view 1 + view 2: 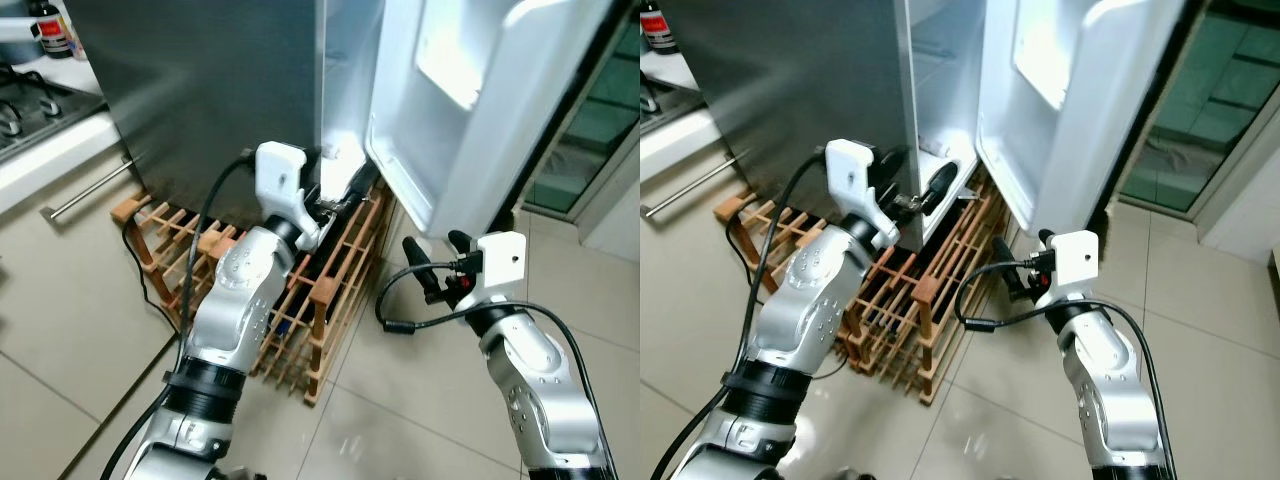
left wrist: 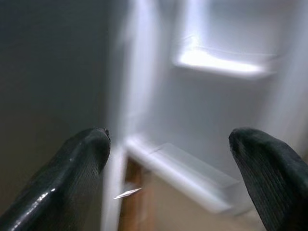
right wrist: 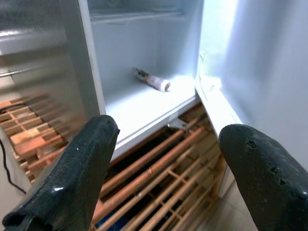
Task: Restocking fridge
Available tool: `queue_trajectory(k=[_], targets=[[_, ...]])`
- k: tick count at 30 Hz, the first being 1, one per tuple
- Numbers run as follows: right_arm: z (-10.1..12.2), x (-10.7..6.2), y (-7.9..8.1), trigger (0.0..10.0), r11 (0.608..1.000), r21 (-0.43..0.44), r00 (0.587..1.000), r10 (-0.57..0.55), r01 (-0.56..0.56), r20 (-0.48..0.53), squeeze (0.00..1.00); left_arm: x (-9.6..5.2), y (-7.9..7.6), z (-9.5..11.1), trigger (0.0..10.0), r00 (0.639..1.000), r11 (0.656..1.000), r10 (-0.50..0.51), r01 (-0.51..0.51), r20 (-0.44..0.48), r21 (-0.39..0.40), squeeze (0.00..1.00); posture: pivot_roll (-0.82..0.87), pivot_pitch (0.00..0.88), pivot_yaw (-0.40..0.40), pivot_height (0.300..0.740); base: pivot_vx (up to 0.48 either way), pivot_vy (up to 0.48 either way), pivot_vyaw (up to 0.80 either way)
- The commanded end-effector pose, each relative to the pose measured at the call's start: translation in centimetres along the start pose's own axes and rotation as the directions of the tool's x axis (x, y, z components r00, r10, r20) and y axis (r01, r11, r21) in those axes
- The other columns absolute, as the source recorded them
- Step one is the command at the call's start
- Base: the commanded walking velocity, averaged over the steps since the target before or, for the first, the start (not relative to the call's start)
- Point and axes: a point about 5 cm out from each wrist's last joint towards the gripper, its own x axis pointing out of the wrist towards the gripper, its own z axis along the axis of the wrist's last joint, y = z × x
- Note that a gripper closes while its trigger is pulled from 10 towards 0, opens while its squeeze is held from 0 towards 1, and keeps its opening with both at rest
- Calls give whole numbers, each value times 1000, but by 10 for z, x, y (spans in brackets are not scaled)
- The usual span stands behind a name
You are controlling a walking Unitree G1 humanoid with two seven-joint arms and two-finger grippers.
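The fridge door (image 1: 470,90) stands open, and on the bottom shelf (image 3: 144,108) lies one small wrapped roll (image 3: 154,81) – the only food I can see inside. Its long axis runs slanted across the shelf, toward the back wall. The left pincer (image 1: 345,195) is released, holding nothing, and it is already at the edge of this shelf, above the wooden wine rack (image 1: 330,290). The right pincer (image 1: 432,262) is also spread and holds nothing; it waits lower, under the door – so the left arm is nearer to the roll, I think.
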Motion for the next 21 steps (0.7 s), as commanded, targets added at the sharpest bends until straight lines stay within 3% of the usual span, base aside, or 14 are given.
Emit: queue_trajectory(k=[1, 5, 7, 8, 9, 14, 16, 21], targets=[[2, 4, -5, 10000, 1000, -14, 1000, -18, 18, 11, 0, -3, 5, -2, 10000, 996, 994, 89, -88, -11, 58, 0, -128, 0, -9, 740, 0, 0, 0], [7, 11, -21, 10000, 995, -50, 996, -82, 84, 43, 0, -15, 29, -9, 10000, 960, 937, 279, -277, 22, 211, 0, -116, 0, -17, 740, 0, 0, 0], [13, 10, -40, 10000, 978, -70, 977, -188, 195, 100, 0, -36, 57, -17, 10000, 915, 895, 404, -399, 16, 198, 0, -108, 0, -24, 740, 0, 0, 0], [14, 9, -44, 10000, 972, -76, 971, -212, 221, 114, 0, -43, 61, -19, 10000, 904, 879, 426, -420, 24, 224, 0, -108, 0, -24, 740, 0, 0, 0], [14, 9, -44, 10000, 972, -76, 971, -212, 221, 114, 0, -43, 61, -19, 10000, 904, 879, 426, -420, 24, 224, 0, -108, 0, -24, 740, 0, 0, 0], [15, -15, -58, 10000, 937, -54, 916, -322, 344, 239, 0, -77, 67, -29, 10000, 887, 866, 460, -457, 36, 205, 0, -93, 0, -35, 740, 0, 0, 0], [4, -24, -54, 10000, 937, -63, 921, -324, 345, 216, 0, -89, 67, -34, 10000, 875, 853, 484, -477, 25, 210, 0, -89, 0, -37, 740, 0, 0, 0], [-14, -25, -48, 10000, 939, -39, 929, -332, 342, 162, 0, -96, 62, -42, 10000, 873, 849, 487, -472, -7, 236, 0, -86, 0, -35, 740, 0, 0, 0]])
